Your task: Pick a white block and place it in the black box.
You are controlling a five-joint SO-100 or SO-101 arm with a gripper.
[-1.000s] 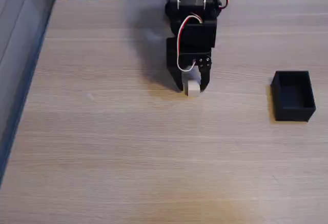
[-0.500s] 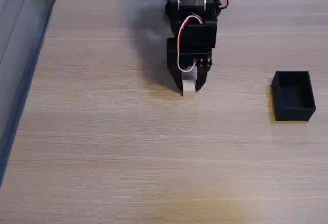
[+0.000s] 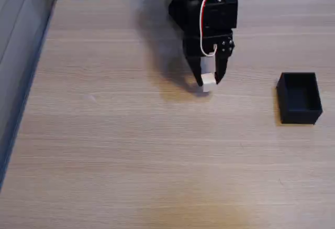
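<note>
two objects matter for this step, and we locate both in the fixed view. we see the white block (image 3: pixel 208 82) pinched between the two dark fingers of the gripper (image 3: pixel 208 80), which point down toward the table (image 3: pixel 131 145). the fingers are clamped on opposite sides of the block, one to its left and one to its right as the view shows them, so the cube sits at the fingertips with its lower part exposed below them. we judge that this low, fingertip hold is chosen so the block can be released into a container without the fingers striking the walls.

we note a soft shadow on the wood just below and left of the block. whether the block rests on the table or is raised a little we cannot tell for certain; the offset of the shadow suggests it is raised.

we find the black box (image 3: pixel 299 97) well apart to the right in this view, open side up, nothing visible inside it. its thin walls and small opening call for the block to be centred above it before release.

we judge the grasp complete and the carry toward the box as the step in hand. red and white wires (image 3: pixel 205 6) loop over the arm above the gripper, away from the block.
</note>
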